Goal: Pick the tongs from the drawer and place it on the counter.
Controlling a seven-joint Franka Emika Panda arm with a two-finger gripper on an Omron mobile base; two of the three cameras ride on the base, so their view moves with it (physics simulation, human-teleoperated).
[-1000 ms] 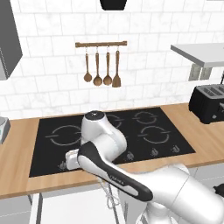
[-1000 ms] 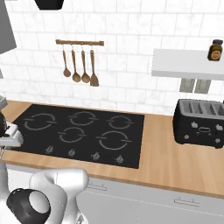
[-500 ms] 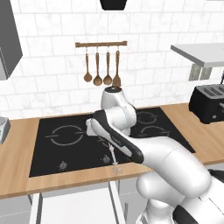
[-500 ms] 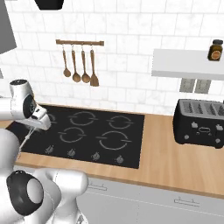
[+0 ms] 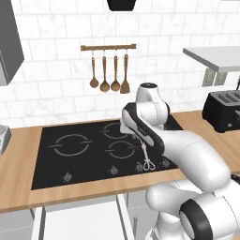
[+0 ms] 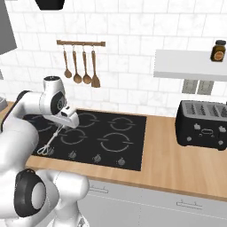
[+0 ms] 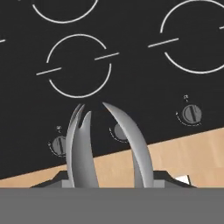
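Left base view: gripper (image 5: 140, 140) up over front-right part of cooktop (image 5: 70, 159), mostly hidden behind white arm. Tongs (image 5: 146, 155) hang down from jaws, looped tips lowest, above cooktop's front knob row, close to front strip of counter (image 5: 18, 187). Jaw state not readable here, fingers covered by wrist. Drawer (image 5: 79, 220) pulled out below counter edge, well below and to left of jaws, white inside. Wooden utensils on rail (image 5: 108, 70) on tiled wall far behind gripper. Black toaster (image 5: 224, 110) on counter well off to right.

Right base view: gripper (image 6: 62, 125) at end of white hand, above left-front burner area. Tongs (image 6: 49, 142) slope from jaws down toward left, looped tips just over cooktop's front-left corner, near knobs. Jaws look closed on joined end of tongs, though fingers small here. Toaster (image 6: 203, 125) far right of jaws; shelf (image 6: 186, 64) w/ brown jar (image 6: 218, 50) above it.

Hand view: two tong arms (image 7: 109, 144) rise from between finger tips at bottom, curving in toward each other away from jaws; jaws pinch tongs at base. Beyond tips: cooktop knobs (image 7: 191, 113), burner rings, black glass. Counter wood (image 7: 188, 151) runs as band just under tong arms, near jaws.
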